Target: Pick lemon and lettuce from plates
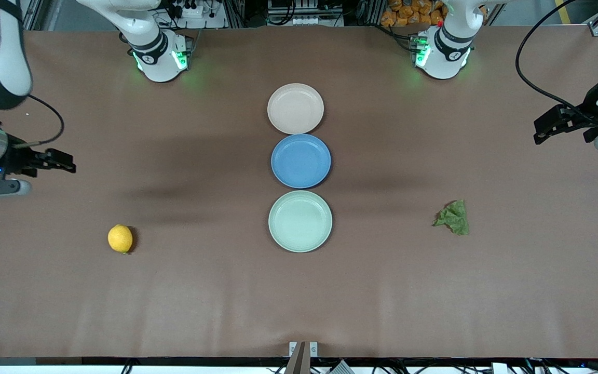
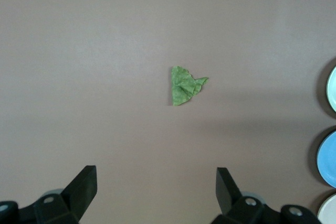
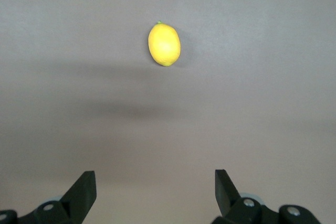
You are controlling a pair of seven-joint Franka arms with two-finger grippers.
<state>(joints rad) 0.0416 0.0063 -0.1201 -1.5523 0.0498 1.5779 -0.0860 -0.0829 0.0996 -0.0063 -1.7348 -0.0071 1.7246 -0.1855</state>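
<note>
Already all three plates (image 1: 295, 108) sit bare, lemon (image 1: 120, 238) and lettuce (image 1: 452, 217) lie on the table (image 1: 299, 301), and left tool (image 2: 156, 195) and right tool (image 3: 155, 195) hover released, so little seems left.

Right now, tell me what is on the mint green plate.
Nothing: the mint green plate is bare. The lemon and lettuce lie on the table; nothing covers the plate.

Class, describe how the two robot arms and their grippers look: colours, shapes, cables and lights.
Both arms are glossy white with black joint bands, and green lights glow at their bases. Each carries a black cable. The left gripper and right gripper are black with two wedge-shaped fingers; the right arm's wrist has a silver section with a small blue light.
</note>
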